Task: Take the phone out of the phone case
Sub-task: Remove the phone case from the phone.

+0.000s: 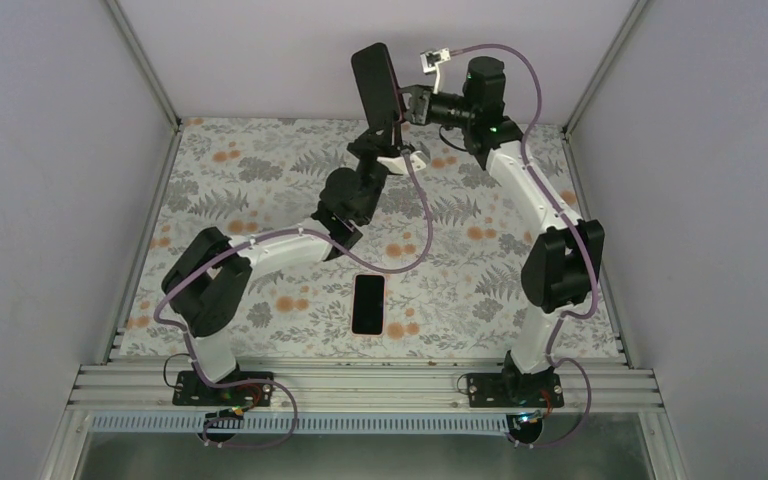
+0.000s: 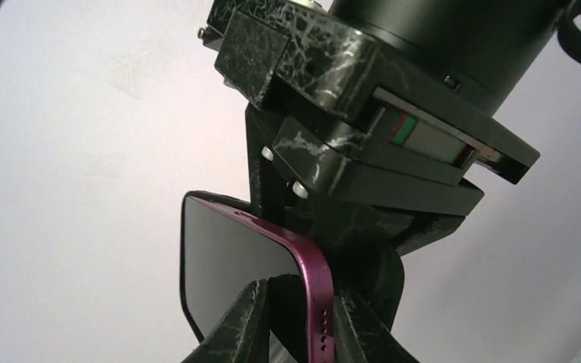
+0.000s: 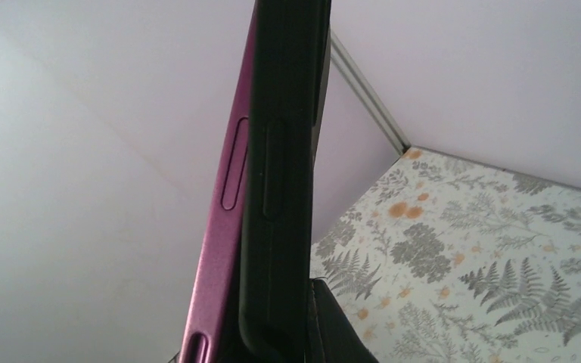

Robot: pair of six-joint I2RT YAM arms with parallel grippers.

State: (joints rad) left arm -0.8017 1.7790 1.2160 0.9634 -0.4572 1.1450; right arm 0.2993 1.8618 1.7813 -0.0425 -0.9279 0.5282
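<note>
- Pinching the purple phone [image 2: 315, 291] by its bottom end, the left gripper [image 2: 302, 333] holds it high up.
- Right gripper [image 1: 410, 104] sits by the black case [image 3: 280, 189]; its jaws are closed.
- Best to peel slowly.

The left arm [image 1: 270, 243] is folded low, with its elbow drawn back near its base. Its white forearm is run out to the right and its wrist is turned upward. The left gripper [image 1: 384, 135] is pointed up, and its plain black fingers [image 2: 234, 325] are clamped on the lower end of an upright purple-edged black phone [image 1: 372, 80]. The right arm [image 1: 525, 185] is raised higher and stretched toward the far wall, with its wrist bent to the left. The right gripper [image 1: 407, 100] is held roughly level. It is closed on the phone's side from the right, just above the left gripper.
</note>
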